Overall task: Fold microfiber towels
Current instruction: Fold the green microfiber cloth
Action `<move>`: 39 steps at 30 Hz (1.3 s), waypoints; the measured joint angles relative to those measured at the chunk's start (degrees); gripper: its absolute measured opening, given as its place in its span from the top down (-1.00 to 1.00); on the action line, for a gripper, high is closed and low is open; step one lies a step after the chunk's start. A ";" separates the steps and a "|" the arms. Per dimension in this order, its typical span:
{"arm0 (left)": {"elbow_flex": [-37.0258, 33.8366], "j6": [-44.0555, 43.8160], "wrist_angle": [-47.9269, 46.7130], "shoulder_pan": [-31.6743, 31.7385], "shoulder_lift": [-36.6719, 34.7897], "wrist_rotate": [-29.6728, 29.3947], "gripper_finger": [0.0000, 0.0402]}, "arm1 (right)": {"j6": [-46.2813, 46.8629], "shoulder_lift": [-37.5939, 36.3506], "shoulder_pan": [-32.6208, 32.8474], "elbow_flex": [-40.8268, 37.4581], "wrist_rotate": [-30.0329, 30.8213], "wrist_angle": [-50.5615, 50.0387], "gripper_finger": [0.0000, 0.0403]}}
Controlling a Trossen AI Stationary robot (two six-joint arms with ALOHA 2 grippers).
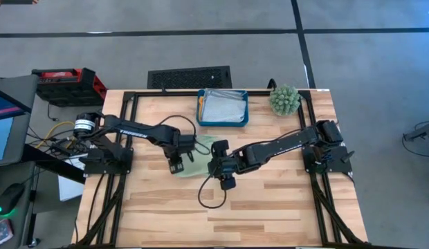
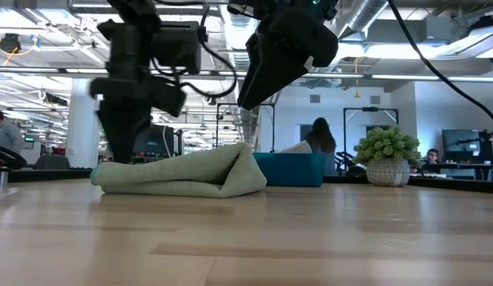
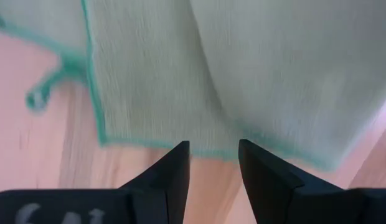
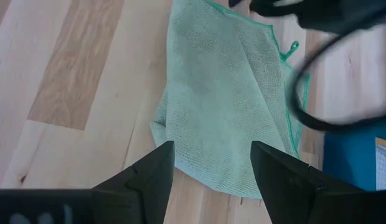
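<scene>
A light green microfiber towel [image 1: 201, 153] lies folded over on the wooden table, its layers bulging up at one end [image 2: 240, 163]. My left gripper [image 3: 213, 152] points straight down at the towel's left end, open, with its fingertips over the teal-stitched hem. My right gripper [image 4: 211, 163] hangs open in the air above the towel's other end [image 4: 199, 155], clear of it. A pale grey-blue towel [image 1: 223, 107] lies in the teal tray [image 1: 201, 111] at the far edge. My left gripper's fingers [image 3: 177, 155] stand over the green towel's hemmed edge [image 3: 211, 144], coming from above and pointing down, with nothing between them. I cannot tell whether the tips touch the cloth. The towel lies folded on the table.
A spiky green ball-shaped plant [image 1: 285, 99] stands at the far right corner, next to the tray. A black cable [image 1: 207, 197] loops in the air beside my right gripper. The near half of the table [image 1: 270, 214] is bare wood.
</scene>
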 joint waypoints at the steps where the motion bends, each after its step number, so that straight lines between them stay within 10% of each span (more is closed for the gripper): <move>1: 0.00 0.02 -1.60 -0.60 -0.02 -0.68 0.36 | 0.00 0.00 0.02 0.02 0.00 0.00 -0.16; 39: 0.02 -1.07 4.68 -6.31 2.54 -4.42 0.36 | -0.53 0.00 -0.74 0.04 -0.07 0.96 -0.16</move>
